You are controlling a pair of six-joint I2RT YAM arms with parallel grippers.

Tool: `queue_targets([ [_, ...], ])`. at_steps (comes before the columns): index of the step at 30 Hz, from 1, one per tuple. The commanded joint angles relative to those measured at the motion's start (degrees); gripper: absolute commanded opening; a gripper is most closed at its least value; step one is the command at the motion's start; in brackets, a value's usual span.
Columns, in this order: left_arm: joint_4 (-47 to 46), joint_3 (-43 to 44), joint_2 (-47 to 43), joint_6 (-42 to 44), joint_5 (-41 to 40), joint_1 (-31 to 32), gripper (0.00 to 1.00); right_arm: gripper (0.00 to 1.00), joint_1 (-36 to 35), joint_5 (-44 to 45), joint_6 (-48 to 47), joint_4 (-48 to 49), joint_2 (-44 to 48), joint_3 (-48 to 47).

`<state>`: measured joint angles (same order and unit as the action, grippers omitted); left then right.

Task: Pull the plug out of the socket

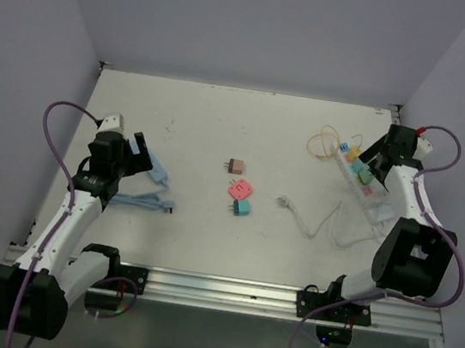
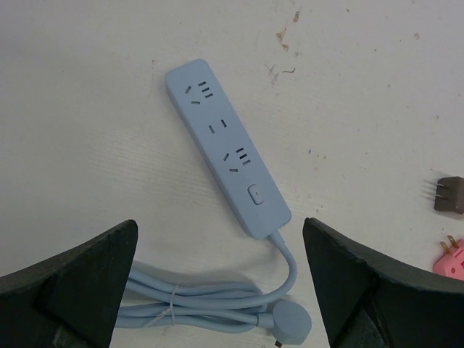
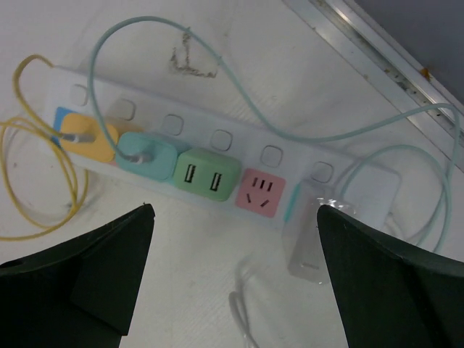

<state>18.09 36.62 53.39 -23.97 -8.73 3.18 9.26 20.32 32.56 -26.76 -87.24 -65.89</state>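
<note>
The right arm rises from its base at the near right edge and stretches toward the far right corner of the counter. Its wrist is pitched down over the white power strip. The right tool hangs above the strip with its dark fingers spread wide, gripping nothing and clear of the strip.

Four items sit plugged in a row along the strip. From one end they are a yellow plug, a teal plug, a green adapter with two USB ports, and a white adapter. A yellow cable loops off the yellow plug, and a thin teal cable arcs over the strip.

The left arm bends up from the near left corner, elbow out, with its wrist aimed down at the left side of the counter. The left tool is also wide open and empty. It hovers over a blue power strip, whose bundled cord lies between the fingers.

Three loose adapters lie mid-counter, well apart from both arms.
</note>
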Motion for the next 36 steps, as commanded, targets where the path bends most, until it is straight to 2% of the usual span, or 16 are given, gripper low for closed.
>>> queue_targets([
  [1, -2.5, -0.1, -0.2, 1.7, 0.1, 0.4, 1.00, 0.99, 3.3, 2.4, 2.4, -0.6, 0.8, 0.2],
  [14, -2.6, -0.4, -0.6, 1.7, 0.1, 1.0, 1.00, 0.98, 12.5, -0.4, 4.8, -3.0, -4.4, 0.6],
  [19, -2.7, -0.4, -0.5, 1.7, 0.1, 1.3, 1.00, 0.95, 12.6, -10.6, 1.6, -1.6, -8.8, -0.6],
  [22, -2.7, -0.3, -0.4, 1.7, 0.3, 1.4, 1.00, 0.89, 12.4, -16.6, 1.4, -1.0, -9.4, 0.4],
  [23, -2.7, -0.3, -0.4, 1.8, 0.3, 1.4, 1.00, 0.83, 12.1, -18.0, 1.6, -0.1, -9.2, 1.1],
  [26, -2.7, -0.3, -0.1, 1.8, 0.4, 1.6, 1.00, 0.75, 9.9, -21.5, 2.8, 0.6, -7.7, 3.7],
  [32, -2.8, -0.3, 0.4, 1.8, 0.8, 1.7, 1.00, 0.72, 0.0, -21.9, 5.4, -0.7, -5.3, 7.0],
  [36, -2.7, -0.3, 0.6, 1.8, 1.0, 1.8, 1.00, 0.72, -7.7, -22.2, 11.0, 1.5, -1.5, 10.4],
])
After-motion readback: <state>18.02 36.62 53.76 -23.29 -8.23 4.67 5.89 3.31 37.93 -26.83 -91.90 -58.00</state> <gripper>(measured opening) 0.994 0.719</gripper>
